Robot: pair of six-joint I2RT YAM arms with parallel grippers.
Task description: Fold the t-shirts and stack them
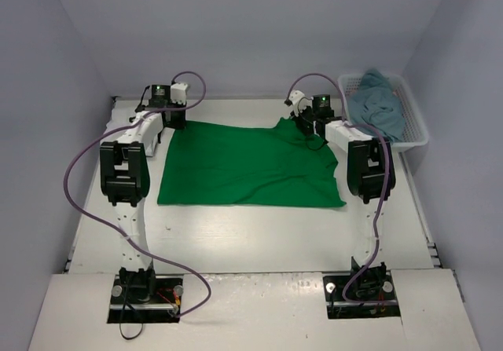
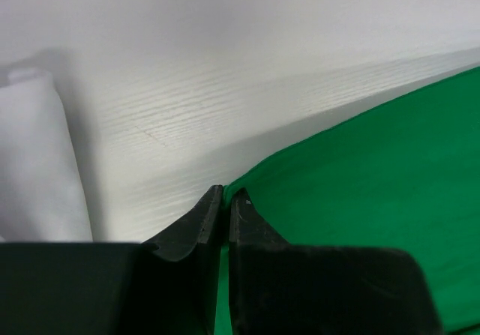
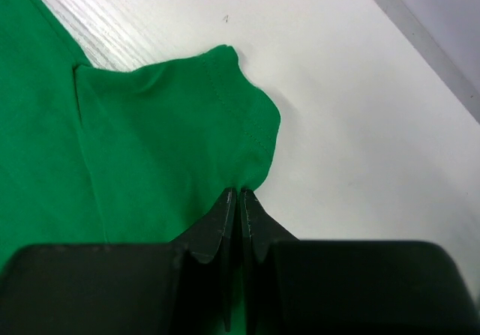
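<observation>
Soft, even light from overhead filled the top view, leaving the pale tabletop [image 1: 251, 233] bright and the green t-shirt [image 1: 244, 166] richly saturated; only faint shadows lay on the surface near 9 and 3 o'clock. The walls [image 1: 236, 29] took a cool lavender cast. In the left wrist view, the left hand [image 2: 223, 204] sat near-black and blurred at 6 o'clock, a grey shadow band ran along the cloth's edge toward 3 o'clock, and a white shape [image 2: 37, 163] at 9 o'clock lay out of focus. In the right wrist view, glare streaked the wood grain at 11 o'clock; the sleeve stitching was sharp, the right hand [image 3: 238, 204] underexposed.
</observation>
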